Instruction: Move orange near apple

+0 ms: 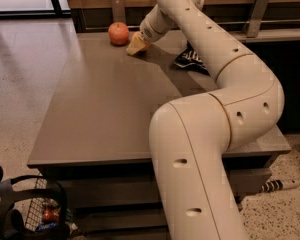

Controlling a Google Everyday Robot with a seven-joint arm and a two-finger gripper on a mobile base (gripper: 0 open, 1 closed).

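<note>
– What sits nearest?

– Low at the left, on the floor, a black wire basket with small things in it. Right of it the thick cream arm rises in front of the desk and bends back over the right half.

– And the desk's edges?

– The front edge runs just above the basket. The left edge slants away toward the far corner, with pale floor beyond it. Between those edges and the arm lies a wide bare stretch of grey-brown top, reaching to the fruit at the back.

– Further in?

– A dark packet with white marks lies on the desk, tucked against the arm's left side.

– The claw?

– The claw is down at the desk top near the far edge, its tip pale yellowish. How far it is open, or whether it has hold of anything, I cannot tell.

– The orange?

– I cannot make it out apart from the claw.

– The apple?

– The apple is round, red-orange and glossy, and rests just left of the claw, close to the back edge; touching or not, I cannot tell
</note>
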